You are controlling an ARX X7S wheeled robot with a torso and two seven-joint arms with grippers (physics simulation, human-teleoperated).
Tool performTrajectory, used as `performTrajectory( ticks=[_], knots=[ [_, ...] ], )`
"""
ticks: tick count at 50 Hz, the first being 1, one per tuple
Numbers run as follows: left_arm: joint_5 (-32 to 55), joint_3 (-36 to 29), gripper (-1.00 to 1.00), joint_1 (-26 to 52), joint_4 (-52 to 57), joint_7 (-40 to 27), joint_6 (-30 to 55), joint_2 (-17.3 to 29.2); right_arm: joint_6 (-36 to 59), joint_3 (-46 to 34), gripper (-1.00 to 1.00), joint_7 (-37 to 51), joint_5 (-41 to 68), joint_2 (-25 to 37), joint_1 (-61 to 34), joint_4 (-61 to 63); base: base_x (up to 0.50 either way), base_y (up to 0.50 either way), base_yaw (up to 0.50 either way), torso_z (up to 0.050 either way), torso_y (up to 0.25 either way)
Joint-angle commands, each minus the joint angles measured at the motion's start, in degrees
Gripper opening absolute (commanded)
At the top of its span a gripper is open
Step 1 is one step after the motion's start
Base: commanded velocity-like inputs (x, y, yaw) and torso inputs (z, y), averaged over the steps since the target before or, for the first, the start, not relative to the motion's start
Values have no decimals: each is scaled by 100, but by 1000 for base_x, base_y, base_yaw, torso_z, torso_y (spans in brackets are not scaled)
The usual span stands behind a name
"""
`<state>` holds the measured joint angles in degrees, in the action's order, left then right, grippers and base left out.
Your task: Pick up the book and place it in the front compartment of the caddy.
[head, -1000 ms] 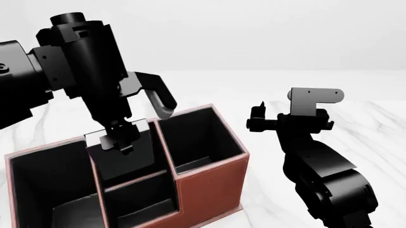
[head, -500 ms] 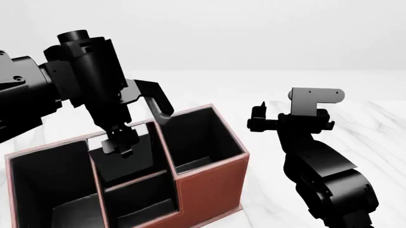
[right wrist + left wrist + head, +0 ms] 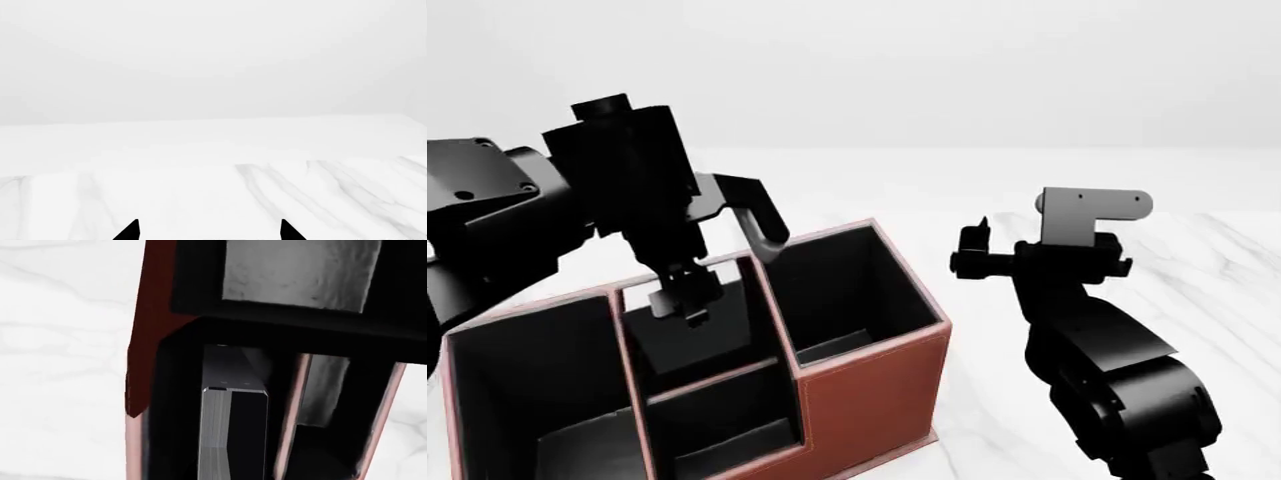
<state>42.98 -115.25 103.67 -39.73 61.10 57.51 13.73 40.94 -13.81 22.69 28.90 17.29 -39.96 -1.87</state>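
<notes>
One caddy (image 3: 868,385) with four cells. One book (image 3: 233,435), standing in the narrow middle cell (image 3: 701,330). Two arms, each with one pincer: the left (image 3: 685,297) over the caddy, the right (image 3: 972,250) beside it. One marble worktop (image 3: 1174,250).
</notes>
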Motion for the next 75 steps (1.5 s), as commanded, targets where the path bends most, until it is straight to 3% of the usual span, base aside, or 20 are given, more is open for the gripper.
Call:
performTrajectory(
  ticks=[1, 16, 34, 43, 44, 49, 54, 59, 75],
  knots=[
    [-225, -80, -100, -264, -675, 164, -451, -190, -43, 5, 100, 1, 10, 9, 4, -67, 0, 0, 0, 0, 0],
    [-384, -130, -100, -723, -1554, 475, -942, -449, -43, 1, 100, 12, 43, 21, -9, -66, 0, 0, 0, 0, 1],
    [-705, -155, -100, -1506, -3461, 1106, -1992, -1039, -112, 1, 100, -1, 60, 33, 1, -163, 0, 0, 0, 0, 0],
    [-856, 49, -100, -1474, -3443, 1328, -1810, -1068, -139, -9, 100, 0, 59, 33, -11, -213, 0, 0, 0, -2, 0],
    [-836, 53, 100, -1390, -3281, 1326, -1704, -1030, -135, -5, 100, 2, 66, 37, -12, -203, 0, 0, 0, 0, 0],
    [-500, 103, 100, -446, -1059, 823, -352, -375, -128, -10, 100, 8, 79, 39, -10, -193, 2, 0, 0, -4, 0],
    [-179, 223, 100, 342, 339, 542, 632, -101, -90, -12, 100, 26, 107, 42, -13, -129, 0, 0, 0, 0, 0],
    [-95, 237, 100, 941, 1021, 405, 1140, -12, -35, -18, 100, 47, 146, 47, -3, -32, 0, 0, 0, 0, 0],
    [-62, 240, 100, 1974, 1722, 384, 1666, 207, 204, -14, 100, 172, 281, 60, -55, 333, 0, 0, 0, -1, 0]
  ],
)
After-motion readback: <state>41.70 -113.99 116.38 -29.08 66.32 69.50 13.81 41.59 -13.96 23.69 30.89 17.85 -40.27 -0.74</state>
